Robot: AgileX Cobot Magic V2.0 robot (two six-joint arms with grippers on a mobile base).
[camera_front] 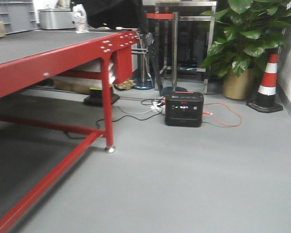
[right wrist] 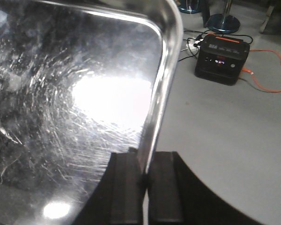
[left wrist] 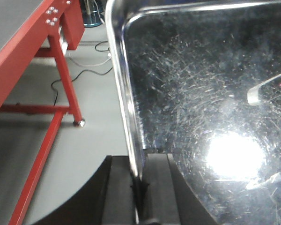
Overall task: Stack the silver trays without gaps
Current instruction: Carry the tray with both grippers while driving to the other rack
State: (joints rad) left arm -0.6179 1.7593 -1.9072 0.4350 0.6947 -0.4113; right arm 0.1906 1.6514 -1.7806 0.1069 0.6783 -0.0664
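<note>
A scratched, shiny silver tray (left wrist: 206, 117) fills most of the left wrist view. My left gripper (left wrist: 138, 190) is shut on its left rim, one black finger on each side of the thin edge. The same kind of silver tray (right wrist: 61, 108) fills the right wrist view, where my right gripper (right wrist: 144, 180) is shut on its right rim. The tray hangs above the grey floor, held at both sides. Neither the tray nor either gripper shows in the front view.
A red-framed table (camera_front: 63, 56) with a grey top stands at the left, one leg (camera_front: 108, 104) on a caster. A black power station (camera_front: 184, 108) with an orange cable sits on the floor. Behind it are a potted plant (camera_front: 242, 43) and a traffic cone (camera_front: 267, 80).
</note>
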